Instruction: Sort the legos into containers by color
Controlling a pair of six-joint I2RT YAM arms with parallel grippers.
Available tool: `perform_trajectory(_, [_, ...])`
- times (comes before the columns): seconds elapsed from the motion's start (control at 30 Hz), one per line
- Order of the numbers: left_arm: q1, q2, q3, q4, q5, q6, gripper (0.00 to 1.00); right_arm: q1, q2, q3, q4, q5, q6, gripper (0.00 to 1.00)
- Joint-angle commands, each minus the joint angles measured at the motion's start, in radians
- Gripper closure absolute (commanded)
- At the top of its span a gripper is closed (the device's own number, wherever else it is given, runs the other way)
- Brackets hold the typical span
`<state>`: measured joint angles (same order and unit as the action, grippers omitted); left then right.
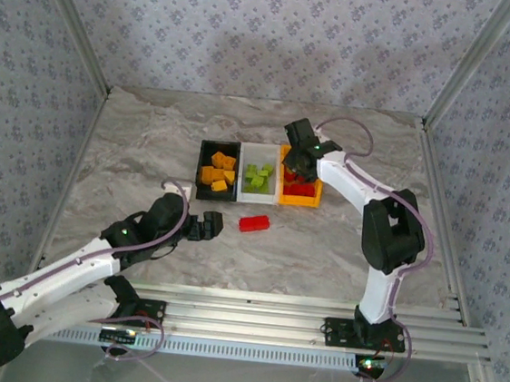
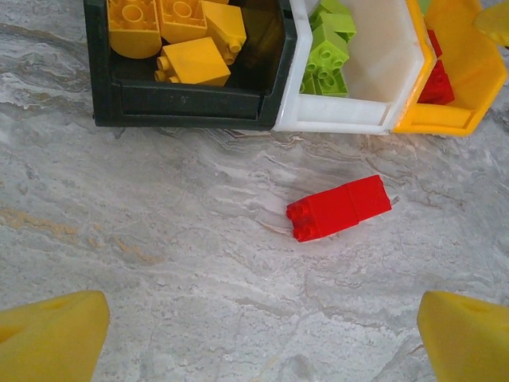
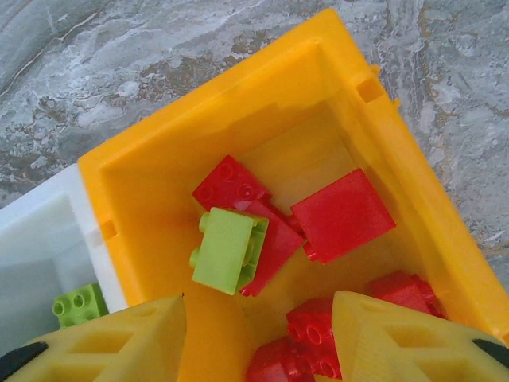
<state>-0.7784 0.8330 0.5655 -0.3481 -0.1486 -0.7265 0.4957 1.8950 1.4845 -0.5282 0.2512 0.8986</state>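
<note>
Three joined containers stand mid-table: a black bin [image 1: 202, 169] with orange-yellow legos [image 1: 219, 173], a white bin [image 1: 260, 150] with lime green legos [image 1: 257, 177], and an orange-yellow bin [image 1: 297, 200] with red legos [image 1: 298, 188]. A long red lego [image 1: 253, 223] lies on the table in front of the bins. My left gripper [image 1: 207, 226] is just left of it, wide open and empty. The red lego [image 2: 339, 208] lies ahead of its fingertips [image 2: 52, 334]. My right gripper [image 3: 258, 342] hovers over the orange-yellow bin [image 3: 207, 99], jaws apart, holding nothing. One lime green lego [image 3: 227, 251] lies among the red legos [image 3: 342, 215] there.
Patterned walls close in the marble table [image 1: 132, 142] on three sides. A metal rail [image 1: 270, 311] runs along the near edge by the arm bases. The white bin [image 3: 40, 239] borders the orange-yellow one on its left, with a green lego [image 3: 79, 305] inside.
</note>
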Motion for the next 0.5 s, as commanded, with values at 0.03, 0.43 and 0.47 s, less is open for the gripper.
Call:
perform_trajectory(0.03, [0.011, -0.01, -0.013, -0.01, 0.016, 0.003, 0.01, -0.019, 0.051, 0.05, 0.012, -0.026, -0.003, 0.47])
perform_trajectory(0.43, [0.028, 0.005, -0.028, 0.01, 0.03, -0.001, 0.0, -0.034, 0.123, 0.098, 0.043, -0.07, -0.008, 0.45])
perform_trajectory(0.47, [0.029, 0.008, -0.03, 0.012, 0.031, 0.002, 0.0, -0.034, 0.128, 0.102, 0.042, -0.073, -0.008, 0.45])
